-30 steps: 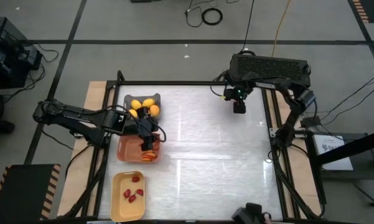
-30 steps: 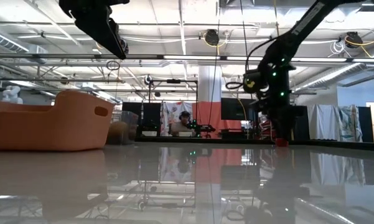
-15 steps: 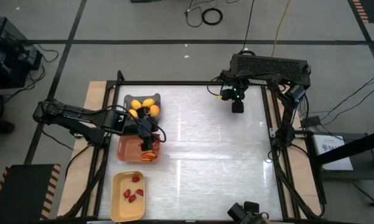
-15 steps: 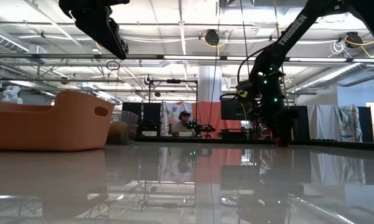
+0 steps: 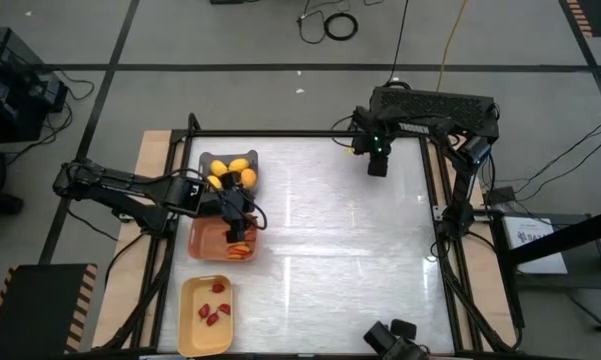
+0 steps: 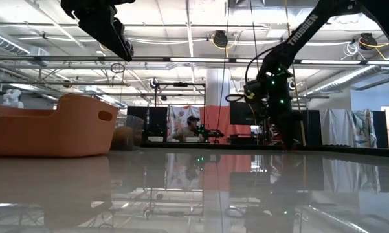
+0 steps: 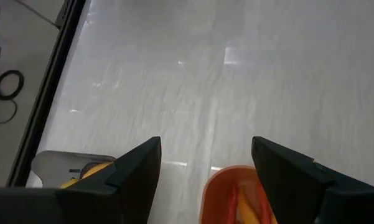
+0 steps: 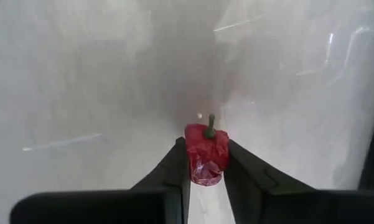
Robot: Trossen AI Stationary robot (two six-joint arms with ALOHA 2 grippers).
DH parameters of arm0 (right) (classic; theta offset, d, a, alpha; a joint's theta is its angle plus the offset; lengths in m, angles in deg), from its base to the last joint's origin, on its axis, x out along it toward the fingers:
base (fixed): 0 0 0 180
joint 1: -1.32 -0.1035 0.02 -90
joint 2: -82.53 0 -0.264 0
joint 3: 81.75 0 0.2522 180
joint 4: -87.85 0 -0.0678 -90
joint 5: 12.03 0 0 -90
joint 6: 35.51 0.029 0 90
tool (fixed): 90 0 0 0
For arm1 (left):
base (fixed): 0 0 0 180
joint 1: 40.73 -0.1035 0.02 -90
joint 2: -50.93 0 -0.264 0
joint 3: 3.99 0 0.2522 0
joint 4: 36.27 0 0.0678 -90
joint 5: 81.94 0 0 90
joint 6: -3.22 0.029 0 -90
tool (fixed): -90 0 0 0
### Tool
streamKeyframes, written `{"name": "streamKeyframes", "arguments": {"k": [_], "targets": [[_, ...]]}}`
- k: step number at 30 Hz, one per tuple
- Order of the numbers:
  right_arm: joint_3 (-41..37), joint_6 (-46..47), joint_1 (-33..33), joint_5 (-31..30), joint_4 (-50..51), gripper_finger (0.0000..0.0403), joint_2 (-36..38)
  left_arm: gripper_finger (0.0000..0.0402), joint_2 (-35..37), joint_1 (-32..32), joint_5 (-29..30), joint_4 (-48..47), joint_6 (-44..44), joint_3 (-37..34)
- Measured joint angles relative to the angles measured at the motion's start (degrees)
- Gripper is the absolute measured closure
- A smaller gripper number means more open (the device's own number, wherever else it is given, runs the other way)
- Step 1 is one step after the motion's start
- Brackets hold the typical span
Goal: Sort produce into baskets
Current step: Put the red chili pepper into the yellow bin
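Produce is mostly sorted: yellow bin (image 5: 205, 317) at 7 o'clock has red bits, orange bin (image 5: 202, 240) carrots, grey bin (image 5: 205, 160) at 10 lemons. Left tool (image 5: 242, 226) hangs open over the orange one. Right tool (image 8: 206, 163) at 1 o'clock pinches a red pepper (image 8: 206, 152), the last piece showing. Carrots are partly hidden under the left arm.

Orange basket (image 6: 52, 126) stands left; the far tool (image 6: 286, 133) looks blurred.

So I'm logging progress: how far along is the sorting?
Nearly done: lemons fill the grey basket, carrots the orange basket, strawberries the yellow basket. The right claw grips a red pepper, yet to be binned. The left claw hangs open over the baskets.
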Motion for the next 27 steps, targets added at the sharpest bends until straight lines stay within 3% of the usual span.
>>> {"name": "streamKeyframes", "arguments": {"k": [4, 9, 12, 15, 19, 23, 27], "targets": [[3.1, 3.5, 0.0, 5.7, 3.0, 0.0343, 0.0, 0.0144, 0.0, 0.0, -1.7, 0.2, 2.6, 0.0], [5.4, 9.7, -1.7, 25.0, 3.5, 0.0344, 0.3, 0.0144, 0.8, 0.0, -1.6, -1.4, 2.5, 0.0], [5.5, 11.3, -6.0, 35.2, 0.9, 0.0344, 0.3, 0.0144, 2.3, 0.0, -1.4, -4.1, 1.7, -0.1], [5.4, 13.4, -12.9, 40.5, -4.4, 0.0344, 0.3, 0.0144, 5.8, 0.0, -1.1, -4.0, -0.2, -2.6], [5.4, 18.1, -24.9, 43.9, -15.1, 0.0344, 0.3, 0.0144, 12.9, 0.0, -0.7, -3.8, -5.1, -9.2], [5.4, 24.8, -37.2, 43.1, -33.7, 0.0344, 0.3, 0.0144, 19.4, 0.0, 0.5, -0.5, -8.5, -15.9], [5.4, 30.2, -48.1, 35.9, -56.6, 0.0344, -0.1, 0.0144, 23.8, 0.0, 4.0, 5.8, -8.4, -20.3]]}}
